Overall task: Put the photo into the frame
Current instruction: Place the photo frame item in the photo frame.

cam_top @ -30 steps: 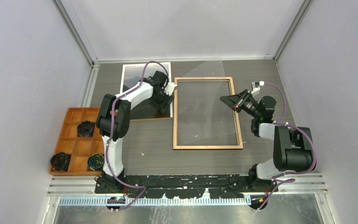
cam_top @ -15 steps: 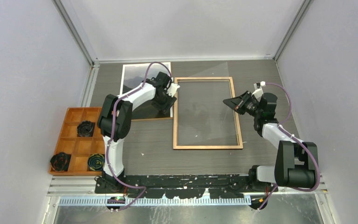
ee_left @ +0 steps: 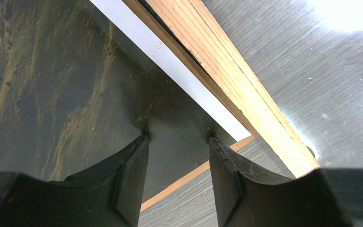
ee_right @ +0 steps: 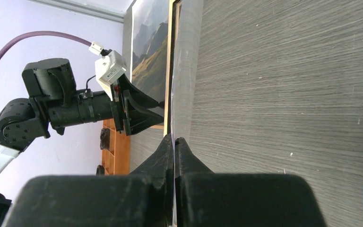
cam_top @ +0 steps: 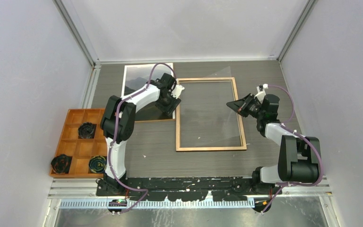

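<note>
Left fingers (ee_left: 128, 182) edged toward frame (ee_left: 227, 80) | spread, tips on photo (ee_left: 52, 94) corner | right fingers (ee_right: 163, 163) clamp clear pane (ee_right: 186, 56)

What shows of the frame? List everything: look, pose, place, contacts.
The frame is a thin-railed rectangle, light wood-coloured on its upturned side, the table showing through its opening. It lies flat mid-table, long sides running near to far. The photo lies close along its left rail, where the open left gripper sets its fingertips on the print. The right gripper, just inside the right rail, is shut on a clear pane tilted over the opening; whether pane touches frame cannot be told.
</note>
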